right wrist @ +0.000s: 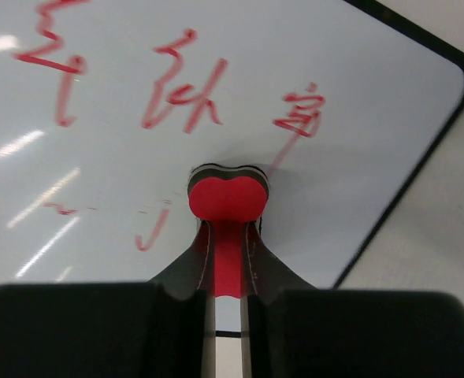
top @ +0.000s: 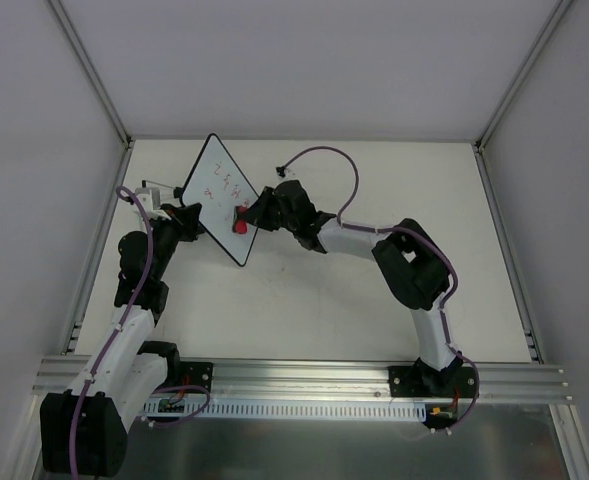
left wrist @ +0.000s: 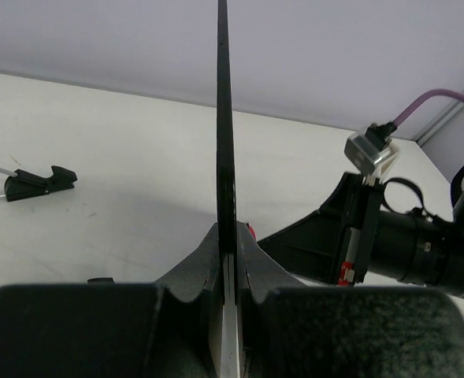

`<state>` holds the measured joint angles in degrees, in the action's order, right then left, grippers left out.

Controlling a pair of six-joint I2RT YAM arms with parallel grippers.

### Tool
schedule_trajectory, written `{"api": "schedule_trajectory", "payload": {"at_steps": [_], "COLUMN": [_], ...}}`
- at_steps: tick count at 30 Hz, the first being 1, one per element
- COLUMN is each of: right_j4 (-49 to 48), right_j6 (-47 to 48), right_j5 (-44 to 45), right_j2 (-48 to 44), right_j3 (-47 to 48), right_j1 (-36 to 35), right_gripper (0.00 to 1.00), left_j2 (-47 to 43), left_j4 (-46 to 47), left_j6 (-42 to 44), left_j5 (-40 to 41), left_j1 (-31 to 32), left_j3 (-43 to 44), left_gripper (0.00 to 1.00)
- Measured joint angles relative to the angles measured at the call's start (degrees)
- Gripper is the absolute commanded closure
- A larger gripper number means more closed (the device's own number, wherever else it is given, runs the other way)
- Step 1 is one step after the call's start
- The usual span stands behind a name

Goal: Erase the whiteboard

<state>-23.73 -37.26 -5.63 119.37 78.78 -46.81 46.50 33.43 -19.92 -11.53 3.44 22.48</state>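
The right gripper [right wrist: 228, 236] is closed tight on the red eraser [right wrist: 227, 197]. The eraser's rounded end meets the face of the whiteboard [right wrist: 216, 71] at the centre of the wrist frame, just below the red writing [right wrist: 180, 90]. The left gripper [left wrist: 227, 248] is clamped on the board's thin black edge, which runs straight up the middle of its frame, and in the overhead view the board is held tilted above the counter [top: 374, 300], left of centre, between the two grippers.
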Motion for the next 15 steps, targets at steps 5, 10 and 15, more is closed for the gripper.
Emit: {"api": "schedule_trajectory", "payload": {"at_steps": [5,10,15], "right_j4": [-0.63,-3.19,-4.83], "right_j6": [0.72,1.62,2.8], "right_j5": [-1.29,-3.13,-4.33], "right_j2": [-0.02,-0.04,-0.11], "right_j3": [7.23,13.2,14.21], "right_j1": [-0.72,-1.92,-2.62], "right_gripper": [0.92,0.92,0.91], "left_j2": [-0.04,-0.02,-0.02], "left_j4": [-0.11,-0.22,-0.35], "left_j6": [0.02,-0.02,-0.09], "left_j5": [0.28,0.11,0.07], "left_j1": [0.0,0.0,0.0], "left_j3": [0.0,0.0,0.0], "left_gripper": [1.0,1.0,1.0]}}
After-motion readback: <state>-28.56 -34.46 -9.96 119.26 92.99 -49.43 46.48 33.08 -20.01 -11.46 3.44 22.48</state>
